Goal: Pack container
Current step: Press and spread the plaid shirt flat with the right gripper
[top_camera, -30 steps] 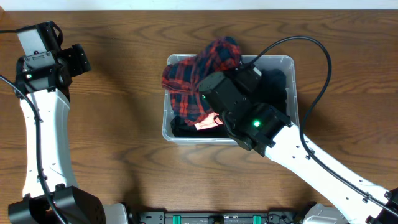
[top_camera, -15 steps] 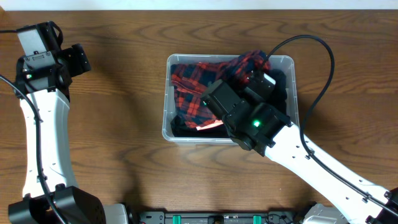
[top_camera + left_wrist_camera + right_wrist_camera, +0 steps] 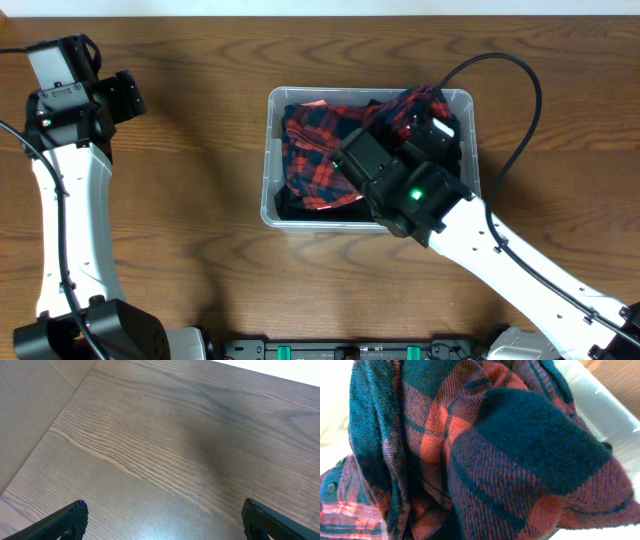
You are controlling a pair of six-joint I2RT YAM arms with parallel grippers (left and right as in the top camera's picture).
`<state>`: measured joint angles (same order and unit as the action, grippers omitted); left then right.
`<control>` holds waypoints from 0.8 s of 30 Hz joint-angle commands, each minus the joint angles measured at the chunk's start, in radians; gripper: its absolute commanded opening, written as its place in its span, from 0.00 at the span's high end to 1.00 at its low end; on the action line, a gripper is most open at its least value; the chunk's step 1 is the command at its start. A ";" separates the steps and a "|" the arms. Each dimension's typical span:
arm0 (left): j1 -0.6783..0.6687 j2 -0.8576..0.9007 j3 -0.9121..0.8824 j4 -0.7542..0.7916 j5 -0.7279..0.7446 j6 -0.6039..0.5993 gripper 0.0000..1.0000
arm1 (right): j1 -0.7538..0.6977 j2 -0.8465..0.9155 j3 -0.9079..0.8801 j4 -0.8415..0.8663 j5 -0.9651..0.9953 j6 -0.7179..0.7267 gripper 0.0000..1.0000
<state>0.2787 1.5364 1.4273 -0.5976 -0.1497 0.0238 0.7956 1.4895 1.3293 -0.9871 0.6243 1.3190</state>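
Plaid shirt (image 3: pixel 320 150) dropped lower into container (image 3: pixel 270 215) | right gripper (image 3: pixel 422 118) clamped it over container's right end | left gripper (image 3: pixel 162 520) agape, well apart

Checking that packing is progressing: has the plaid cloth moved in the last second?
Yes. The plaid cloth was heaped over the back rim of the container; its bunch now sits toward the back right corner, the rest spread lower inside.

Plaid cloth (image 3: pixel 470 460) hides the fingers of the right gripper (image 3: pixel 425 125) and the floor of the container (image 3: pixel 330 91), while the picture's bottom edge crops the left gripper (image 3: pixel 162 517).
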 commanded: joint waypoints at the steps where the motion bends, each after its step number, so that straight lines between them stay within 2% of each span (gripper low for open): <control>1: 0.002 0.001 0.003 -0.001 -0.009 0.001 0.02 | -0.023 -0.005 0.018 -0.010 0.050 -0.072 0.95; 6: 0.002 0.001 0.003 -0.001 -0.009 0.001 0.02 | -0.035 -0.005 0.018 -0.011 0.049 -0.109 0.86; 7: 0.002 0.001 0.003 -0.001 -0.009 0.001 0.02 | -0.035 -0.005 0.018 -0.013 0.049 -0.113 0.78; 10: 0.002 0.001 0.003 -0.001 -0.009 0.001 0.02 | -0.036 -0.005 0.018 -0.026 0.049 -0.113 0.30; 12: 0.002 0.001 0.003 -0.001 -0.008 0.001 0.02 | -0.036 -0.005 0.018 -0.039 0.049 -0.124 0.09; 13: 0.002 0.001 0.003 -0.001 -0.009 0.001 0.02 | -0.036 -0.005 0.018 -0.043 0.050 -0.134 0.04; 14: 0.002 0.001 0.003 -0.001 -0.009 0.001 0.02 | -0.036 -0.005 0.018 -0.045 0.050 -0.154 0.01; 19: 0.002 0.001 0.003 -0.001 -0.009 0.001 0.02 | -0.036 -0.005 0.018 -0.033 0.053 -0.339 0.01; 23: 0.002 0.001 0.003 -0.001 -0.009 0.001 0.02 | -0.036 -0.006 0.018 0.053 0.007 -0.629 0.01; 24: 0.002 0.001 0.003 -0.001 -0.009 0.001 0.02 | -0.036 -0.005 0.018 0.091 -0.033 -0.728 0.04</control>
<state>0.2787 1.5368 1.4273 -0.5980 -0.1497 0.0238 0.7700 1.4895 1.3296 -0.9375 0.6380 0.8894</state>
